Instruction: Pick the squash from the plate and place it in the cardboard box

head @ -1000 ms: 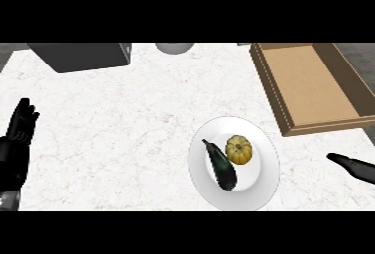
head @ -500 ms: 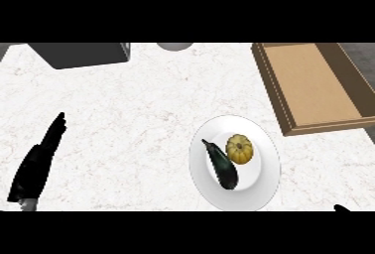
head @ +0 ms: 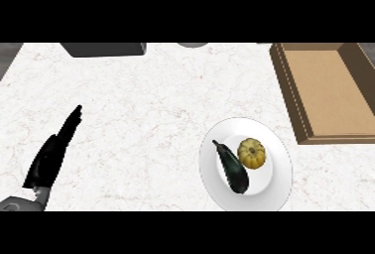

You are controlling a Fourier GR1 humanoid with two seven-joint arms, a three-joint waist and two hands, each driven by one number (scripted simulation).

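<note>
A white marbled desk [head: 147, 99] fills the view, with a dark grey block [head: 102, 48] at its far edge and an open cardboard box [head: 330, 89] at far right. No writing is legible. The squash [head: 252, 153] lies on the plate [head: 275, 173], touching a dark eggplant [head: 233, 170]. The left robot hand [head: 51, 154] shows edge-on, fingers straight, holding nothing, much as half a second ago. The right robot hand, just visible then, is gone.

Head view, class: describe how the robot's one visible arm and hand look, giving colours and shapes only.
Only the robot's left hand shows: plain black, long and narrow, tapering to a thin point at the fingertips. At its base sits a short grey forearm. No cables, markings or sleeves are visible. The right hand is out of view.
</note>
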